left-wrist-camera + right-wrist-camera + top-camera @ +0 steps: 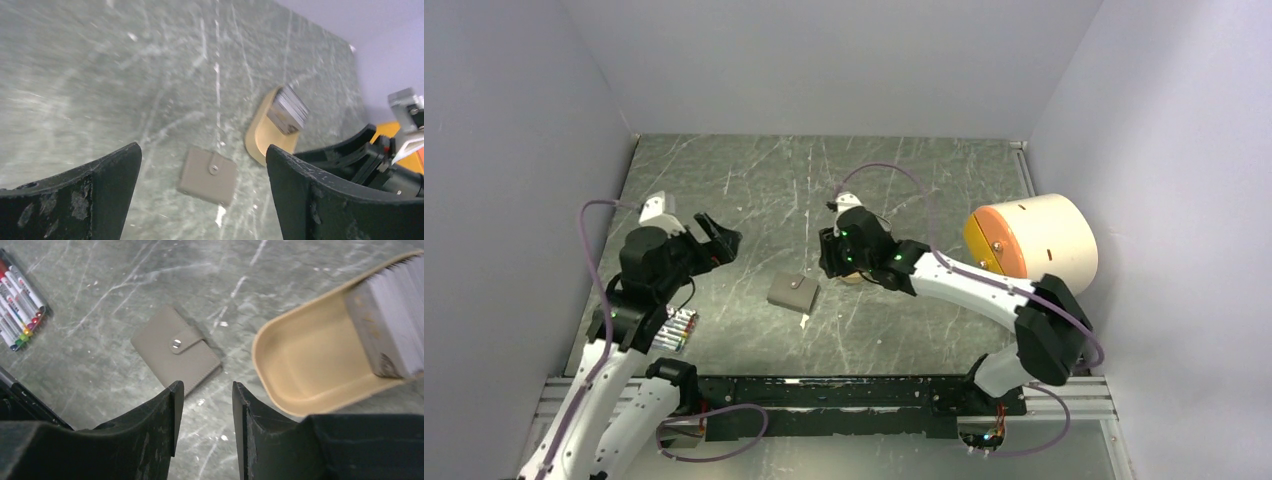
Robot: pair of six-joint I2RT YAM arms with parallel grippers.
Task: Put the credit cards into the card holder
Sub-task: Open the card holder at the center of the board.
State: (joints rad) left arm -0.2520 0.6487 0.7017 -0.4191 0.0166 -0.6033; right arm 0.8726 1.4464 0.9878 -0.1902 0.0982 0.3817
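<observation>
markers (20, 302): bundle lying by the left arm's base. Not part of this job, so steer clear of them.
white scrap (804, 320): tiny pale bit just on the near side of the wallet (176, 349). It's too small to tell if it's a card.
wallet: flat in the middle of the table (904, 180) between the two arms, folded shut with the snap tab done up. Nothing is touching it.
left gripper (202, 147): up off the table to the wallet's left, fingers spread wide, nothing in them.
right gripper (207, 387): hanging over the gap between wallet and tray (300, 360), fingers close together with a narrow slot between them, empty.
tray: tan oval just right of the wallet, not touching it.
cards (392, 320): the whole stack sits at the tray end away from the wallet. None are in the wallet.
drum (1034, 240): big cream thing far right, out of the way.
step, my guess: the wallet needs opening before any card goes in.
how I'd do it: pin the wallet body with one gripper and pop the tab from its free edge with the other, lifting rather than dragging. Then pinch a single card off the outside of the stack.
watch out: the wallet probably skates on that smooth top, and shoving the stack could tip the tray.
</observation>
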